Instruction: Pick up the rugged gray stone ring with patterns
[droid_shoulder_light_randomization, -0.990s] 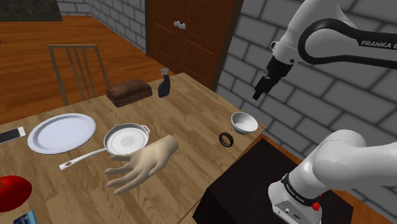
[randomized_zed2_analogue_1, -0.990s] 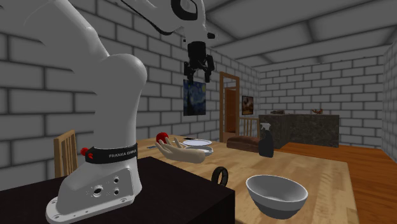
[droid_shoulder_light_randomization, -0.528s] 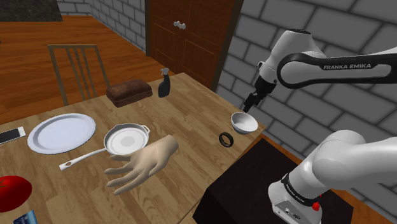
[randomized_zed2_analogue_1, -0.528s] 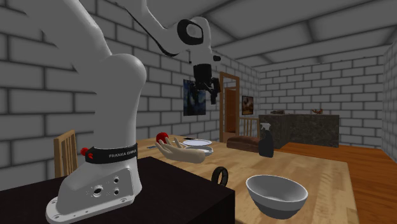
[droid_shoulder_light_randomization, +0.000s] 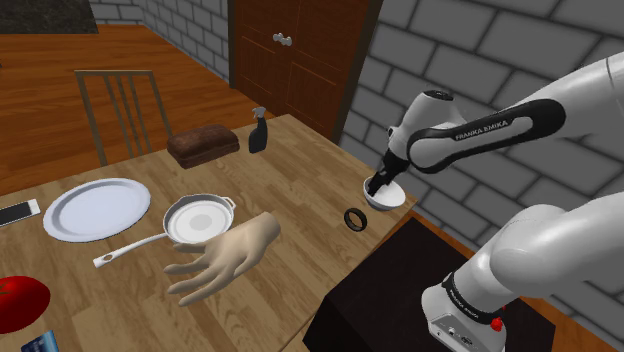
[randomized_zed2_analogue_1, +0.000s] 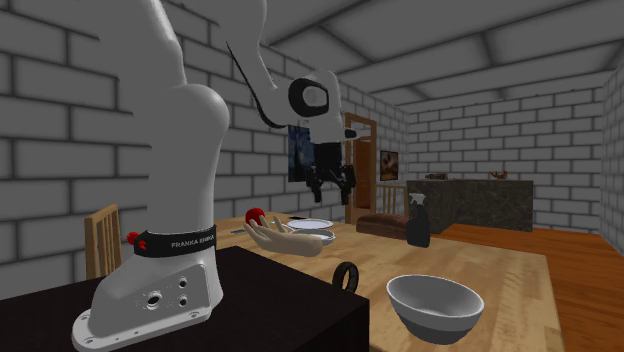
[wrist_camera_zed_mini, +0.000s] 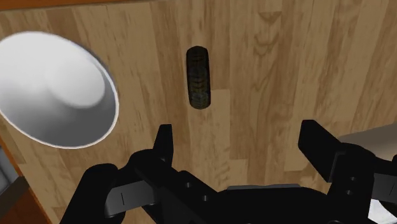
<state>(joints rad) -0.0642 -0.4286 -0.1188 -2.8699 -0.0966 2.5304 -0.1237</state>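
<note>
Grey brick walls, brown double doors, a wood-plank surface set against the black stand. Near that end of the surface, well apart from the rest of the clutter: dark grey patterned ring, upright on its rim rather than flat, so seen edge-on from the wrist camera as a narrow ribbed bar. Just beside it a white bowl, close but not touching.

Tool released, fingers spread wide with nothing between them, hanging above that corner of the surface and pointed down at the wood. Ring ahead of the finger gap rather than inside it, roughly in line with its middle. Probably turned this way on purpose: one finger for each flat face of the standing ring, ready to pinch across the thin width instead of the rough rim. An approach step by the look of it, descent and closing not yet done.

Farther along the surface, none of it in the way: frying pan, white plate, pale model hand, spray bottle, dark brown loaf-like block, a red round thing and a phone at the shoulder view's left edge, a wooden chair behind. Only real obstacle: the bowl, near enough on one side for a finger to clip its rim on the way down. Likely also a tipping risk with a ring balanced on edge.
</note>
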